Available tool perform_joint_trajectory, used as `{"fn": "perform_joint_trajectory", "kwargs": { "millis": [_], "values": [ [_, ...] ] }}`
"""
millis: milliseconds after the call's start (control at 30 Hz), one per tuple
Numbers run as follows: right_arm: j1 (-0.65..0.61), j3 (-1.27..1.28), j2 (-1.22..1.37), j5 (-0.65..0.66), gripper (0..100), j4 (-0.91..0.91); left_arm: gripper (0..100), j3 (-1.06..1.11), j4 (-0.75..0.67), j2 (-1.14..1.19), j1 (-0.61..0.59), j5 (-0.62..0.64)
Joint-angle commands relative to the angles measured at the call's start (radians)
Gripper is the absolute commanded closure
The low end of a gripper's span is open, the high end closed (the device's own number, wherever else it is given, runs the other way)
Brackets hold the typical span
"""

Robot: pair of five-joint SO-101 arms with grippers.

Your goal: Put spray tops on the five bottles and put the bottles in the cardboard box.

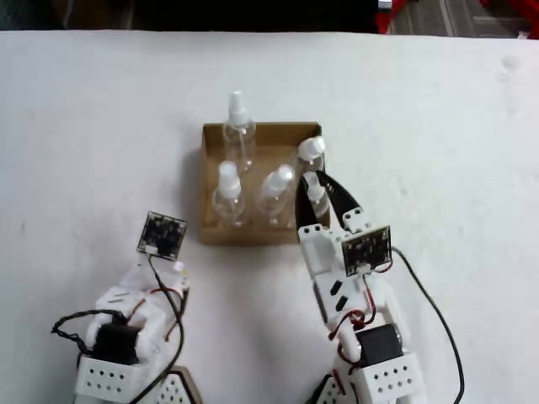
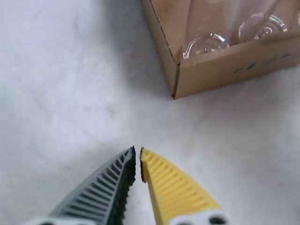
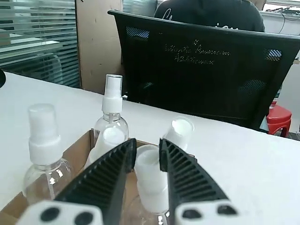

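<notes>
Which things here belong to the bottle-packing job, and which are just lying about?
Job: bottles, spray tops, cardboard box, right gripper around one top, left gripper.
Lying about: black chair, red stool, table.

Five bottles (image 1: pixel 239 139) stand in the box (image 1: pixel 207 185) on the table (image 1: pixel 101 109). The right gripper (image 1: pixel 313 178) grips the near right bottle (image 1: pixel 315 195). The left gripper (image 2: pixel 138 150) is just before the box.
</notes>
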Motion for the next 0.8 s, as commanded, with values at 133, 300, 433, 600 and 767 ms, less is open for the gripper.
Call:
{"fn": "perform_joint_trajectory", "kwargs": {
  "millis": [133,300,433,600,767],
  "values": [
    [-0.008,0.011,0.013,0.008,98.3,0.048,98,0.002,0.008,-0.007,-0.004,-0.012],
    [-0.007,0.011,0.013,0.008,98.3,0.048,98,0.002,0.008,-0.007,-0.005,-0.012],
    [-0.007,0.011,0.013,0.008,98.1,0.048,98,0.002,0.008,-0.007,-0.008,-0.012],
    [-0.007,0.011,0.005,0.008,98.0,0.050,98,0.002,0.008,-0.007,-0.002,-0.012],
    [-0.007,0.011,0.004,0.006,94.3,0.050,98,0.002,0.008,-0.007,-0.002,-0.012]
  ]
}}
